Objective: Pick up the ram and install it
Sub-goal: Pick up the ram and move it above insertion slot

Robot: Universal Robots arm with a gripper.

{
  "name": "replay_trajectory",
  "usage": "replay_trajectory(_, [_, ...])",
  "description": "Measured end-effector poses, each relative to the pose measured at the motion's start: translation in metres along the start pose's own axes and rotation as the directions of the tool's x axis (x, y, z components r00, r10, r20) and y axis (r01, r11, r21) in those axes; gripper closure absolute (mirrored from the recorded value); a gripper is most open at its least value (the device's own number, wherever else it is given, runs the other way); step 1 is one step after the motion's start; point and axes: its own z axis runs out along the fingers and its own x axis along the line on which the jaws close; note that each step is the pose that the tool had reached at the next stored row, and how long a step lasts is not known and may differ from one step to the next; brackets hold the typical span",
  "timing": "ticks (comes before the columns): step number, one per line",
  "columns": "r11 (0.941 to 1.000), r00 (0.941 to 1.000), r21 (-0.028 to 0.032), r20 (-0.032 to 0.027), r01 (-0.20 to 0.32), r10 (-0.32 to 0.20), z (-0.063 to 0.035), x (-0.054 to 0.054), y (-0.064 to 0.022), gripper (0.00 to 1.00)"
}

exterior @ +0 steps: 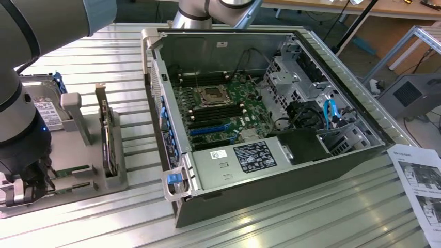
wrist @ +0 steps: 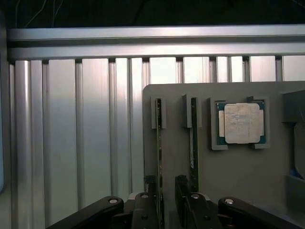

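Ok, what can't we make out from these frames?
- Lower ends of the ram and the second stick: wrist view, behind the claw.
- Memory slots: exterior view, too small to read their latches.
- Gray fixture: exterior view, partly behind the arm.

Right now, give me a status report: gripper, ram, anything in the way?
Gripper open, straddling the ram. Ram standing on edge in the grey holder, not lifted. Second stick close alongside.
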Motion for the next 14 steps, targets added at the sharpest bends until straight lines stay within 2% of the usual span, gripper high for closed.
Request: replay_trajectory(14, [0.9999, 0.9999, 0.0001, -0.0004, 0.011, -0.011, 0.013, 0.002, -0.0006, 0.7])
